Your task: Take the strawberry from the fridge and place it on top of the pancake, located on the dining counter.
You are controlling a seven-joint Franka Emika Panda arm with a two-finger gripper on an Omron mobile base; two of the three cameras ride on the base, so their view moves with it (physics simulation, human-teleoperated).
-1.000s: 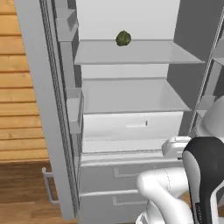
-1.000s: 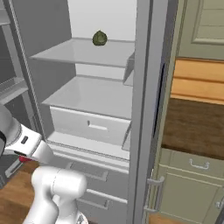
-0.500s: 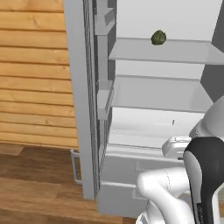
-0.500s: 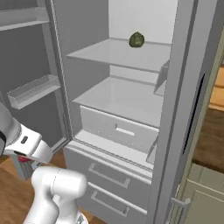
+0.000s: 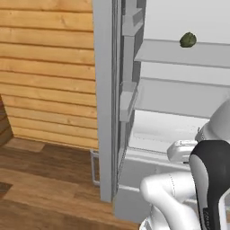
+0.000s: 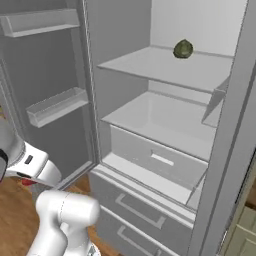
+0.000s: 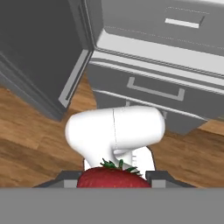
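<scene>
With the gripper pinching the strawberry at 6 o'clock, keep your grip steady leaving the fridge.

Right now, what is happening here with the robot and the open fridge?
The robot arm holds the strawberry in its gripper, with the jaws closed on it, low over the wooden floor in front of the fridge. The fridge doors stand open. A dark green lumpy ball sits on the upper shelf. The pancake and the dining counter are not in sight, so the placing step is not yet done.
</scene>
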